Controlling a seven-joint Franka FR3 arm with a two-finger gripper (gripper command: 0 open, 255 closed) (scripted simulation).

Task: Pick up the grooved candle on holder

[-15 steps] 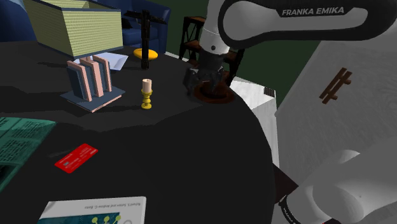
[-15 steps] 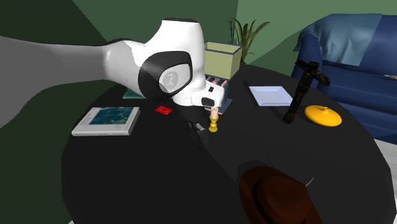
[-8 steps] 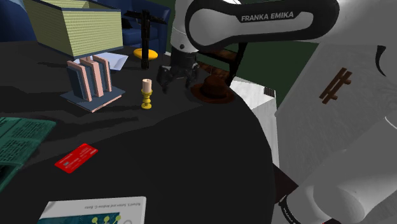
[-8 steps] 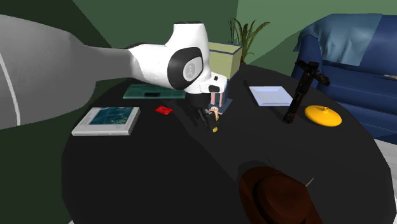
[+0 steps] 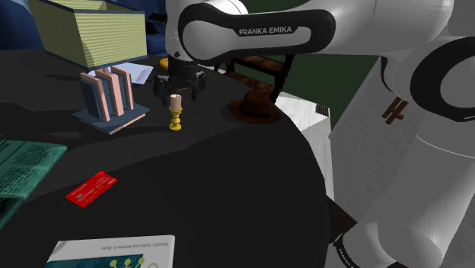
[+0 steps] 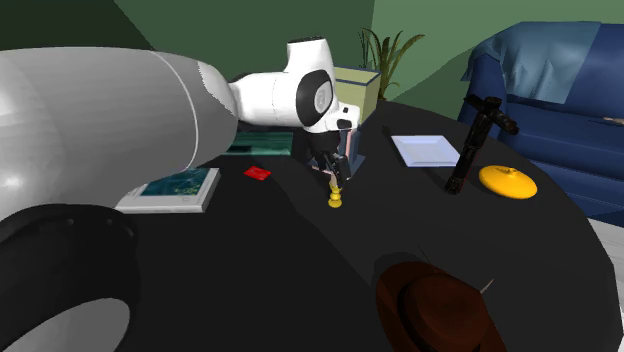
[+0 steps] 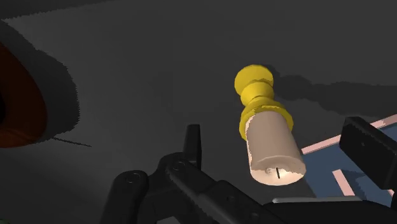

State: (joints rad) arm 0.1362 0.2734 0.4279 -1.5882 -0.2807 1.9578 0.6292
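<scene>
The gripper [image 7: 278,139] hangs just over the candle [image 7: 272,147], its black fingers [image 7: 193,141] spread wide on either side of the wax without touching it. The pale candle stands upright in its yellow holder on the dark desk [image 5: 228,175], its long axis vertical and the wick end pointing up at the hand. In the shoulder view it sits between the pink book rack [image 5: 111,97] and the brown hat [image 5: 255,110].

White rounded arm [image 5: 396,175], black joint covers [image 5: 217,34], white FRANKA EMIKA lettering [image 5: 269,31], 2 black fingers [image 7: 193,143].
</scene>
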